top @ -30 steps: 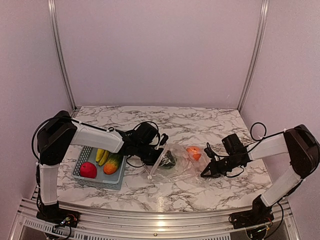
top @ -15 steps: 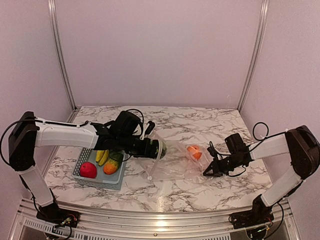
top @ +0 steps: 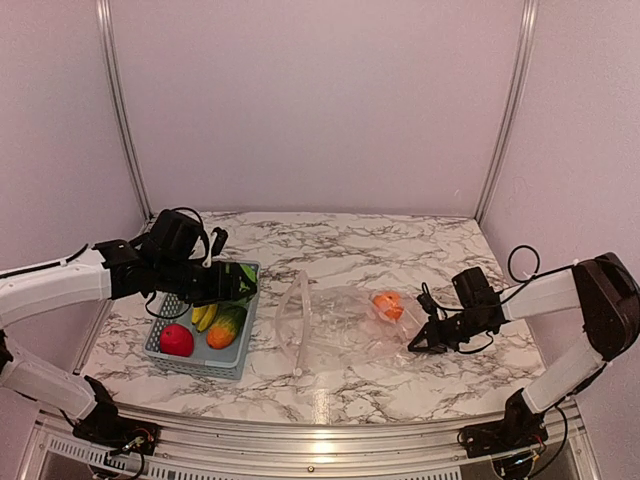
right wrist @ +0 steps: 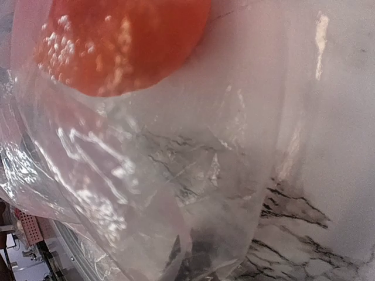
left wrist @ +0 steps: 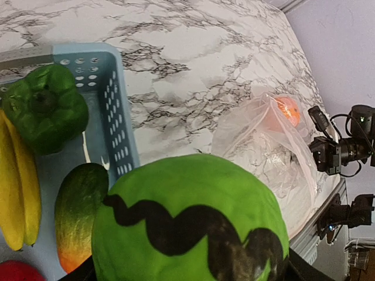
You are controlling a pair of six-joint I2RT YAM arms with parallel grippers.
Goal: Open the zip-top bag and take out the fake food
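The clear zip-top bag (top: 335, 322) lies on the marble, its mouth standing open toward the left. Inside, an orange (top: 387, 305) rests near the right end. My left gripper (top: 230, 284) is shut on the striped green ball (left wrist: 187, 222) and holds it above the right edge of the light blue basket (top: 200, 363). My right gripper (top: 416, 341) is shut on the bag's right end; in the right wrist view, crinkled plastic (right wrist: 176, 175) covers its fingers and the orange (right wrist: 117, 41) sits just beyond.
The basket (left wrist: 117, 117) holds a green pepper (left wrist: 44, 108), a yellow banana (left wrist: 14, 187), an orange-green piece (left wrist: 79, 216) and a red fruit (top: 176, 340). The basket sits at the table's left edge. Walls close in the back and sides.
My left gripper has drawn the striped green ball out of the bag and carried it left to above the basket. The bag's mouth now stands open. The right gripper has stayed put.
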